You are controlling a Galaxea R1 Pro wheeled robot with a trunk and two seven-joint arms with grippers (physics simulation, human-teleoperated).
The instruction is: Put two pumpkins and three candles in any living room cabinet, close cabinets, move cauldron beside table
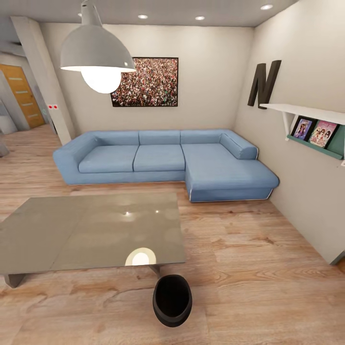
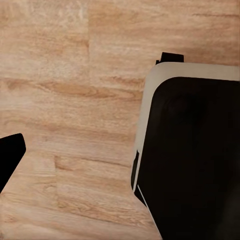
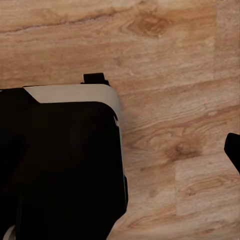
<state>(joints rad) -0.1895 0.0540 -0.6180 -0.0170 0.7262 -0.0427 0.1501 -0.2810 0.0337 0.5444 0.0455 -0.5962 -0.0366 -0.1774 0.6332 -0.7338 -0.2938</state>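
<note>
The cauldron (image 1: 172, 299), a small black pot with a wide round mouth, stands on the wood floor just off the near right corner of the table (image 1: 91, 230). The table is low and rectangular, with a glossy grey top that mirrors the lamp. The left wrist view holds one dark finger (image 2: 10, 157) at the picture's edge, hanging over bare floor. One dark finger (image 3: 234, 150) pokes into the right wrist view the same way. Neither view lets me see how the jaws stand. The pumpkins, the candles and the cabinet are out of view.
A blue L-shaped sofa (image 1: 163, 160) fills the far wall behind the table. A grey pendant lamp (image 1: 98, 52) hangs high at the left. A wall shelf (image 1: 311, 120) juts out at the right. My black, pale-rimmed base (image 2: 195, 160) (image 3: 60, 165) sits beside both wrists.
</note>
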